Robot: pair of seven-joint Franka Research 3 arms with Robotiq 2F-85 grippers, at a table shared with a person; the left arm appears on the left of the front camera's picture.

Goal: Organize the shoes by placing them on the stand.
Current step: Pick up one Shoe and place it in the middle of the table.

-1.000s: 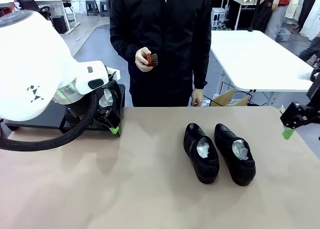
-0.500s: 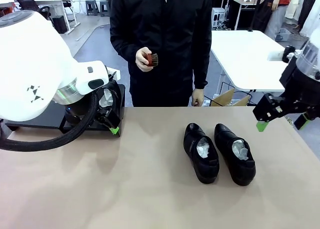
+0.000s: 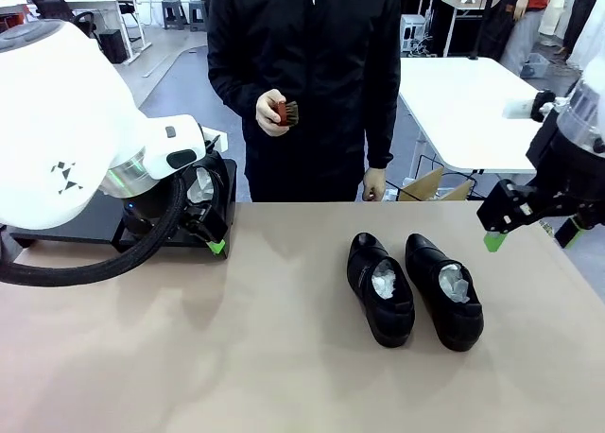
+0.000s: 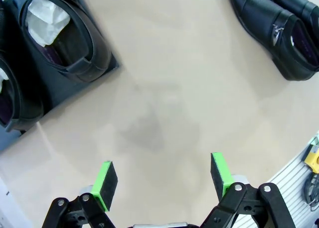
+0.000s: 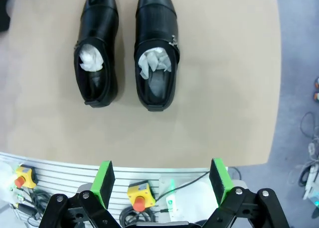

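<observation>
The left gripper (image 4: pixel 164 180) hangs open over the counter (image 4: pixel 169 103). Two shoes (image 4: pixel 65 36) sit on the stand (image 4: pixel 55 94), left; two other shoes (image 4: pixel 271 36) lie right.

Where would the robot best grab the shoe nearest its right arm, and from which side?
Probably from above, the right gripper pinching that dress shoe across its sides at the paper-stuffed opening. It stands flat on its sole, is narrow there, and a gap separates it from the other shoe.

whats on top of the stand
On the stand: two shoes cut off by the picture's edge, both paper-stuffed. In front, the left arm hides most.
</observation>
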